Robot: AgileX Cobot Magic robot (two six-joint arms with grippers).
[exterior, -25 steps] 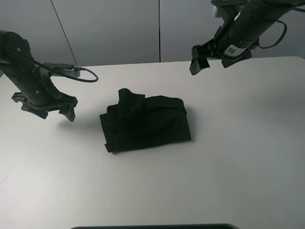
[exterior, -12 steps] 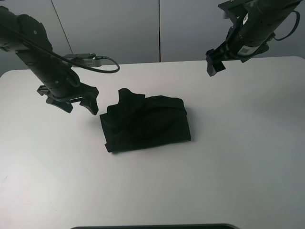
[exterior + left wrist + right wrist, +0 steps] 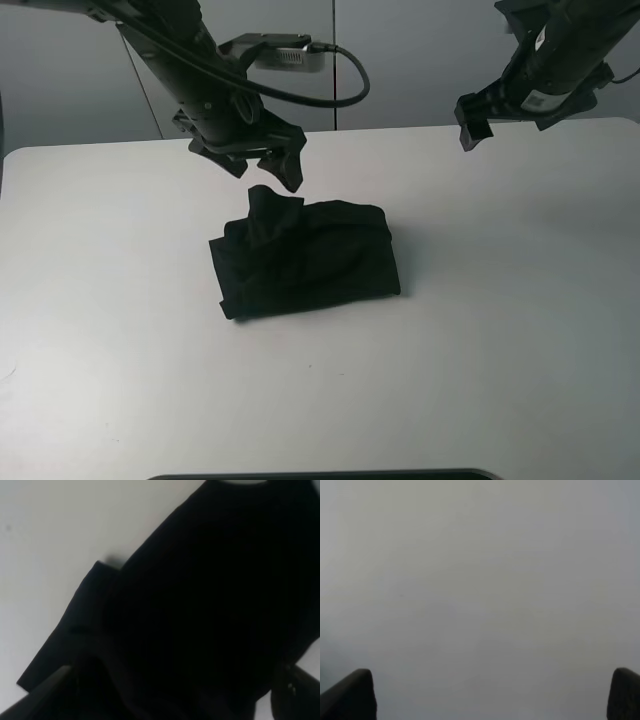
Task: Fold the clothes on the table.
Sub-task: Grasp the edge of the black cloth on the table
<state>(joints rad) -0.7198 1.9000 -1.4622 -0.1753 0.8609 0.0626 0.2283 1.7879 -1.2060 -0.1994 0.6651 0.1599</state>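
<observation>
Exterior high: black T-shirt [image 3: 305,258], soft, light, limp; raised fold just below spread left gripper [image 3: 268,170] fingers; right gripper [image 3: 478,128] spread, empty.

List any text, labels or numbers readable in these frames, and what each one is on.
None can be read.
Right arm's white sticker: printed marks, too small and blurred to make out.
Black T-shirt: folded on the table, no print showing in any view.
</observation>
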